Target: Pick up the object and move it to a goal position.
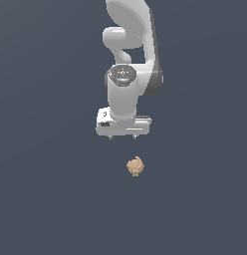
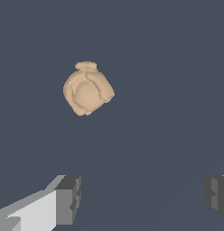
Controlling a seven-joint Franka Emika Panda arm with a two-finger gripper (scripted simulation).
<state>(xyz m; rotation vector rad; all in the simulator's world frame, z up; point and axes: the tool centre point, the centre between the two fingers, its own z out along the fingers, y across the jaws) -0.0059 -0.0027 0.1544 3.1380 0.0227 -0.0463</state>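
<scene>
- Exterior view: a single white arm (image 1: 130, 60) reaches down from the upper middle of the frame over a plain dark grey-blue surface (image 1: 46, 199). Its wrist ends in a broad white hand body, under which the tool (image 1: 122, 137) points straight down; only two short finger stubs show below the body, set apart toward its two ends.
- Exterior view: the object (image 1: 136, 166), a small tan, knobbly lump, lies on the surface below the tool in the frame and slightly toward the exterior view's right. A clear gap of bare surface separates it from the fingertips; nothing touches it. It is much smaller than the hand body above it.
- Exterior view: whether the tool hangs directly over the object or short of it in depth cannot be told from this angle.
- Wrist view: the camera looks down past the two fingers. One finger (image 2: 64, 205), with a dark grey pad on a white backing, appears at one side of the frame; the other dark pad (image 2: 217, 194) shows at the opposite side. The wide stretch of bare surface (image 2: 145, 158) between them shows the jaws standing well apart, with nothing held.
- Wrist view: the object (image 2: 88, 89) appears as a rounded tan body with a lumpy rim and a small knob at one end. It rests alone on the surface, outside the gap between the fingers and clear of both pads.
</scene>
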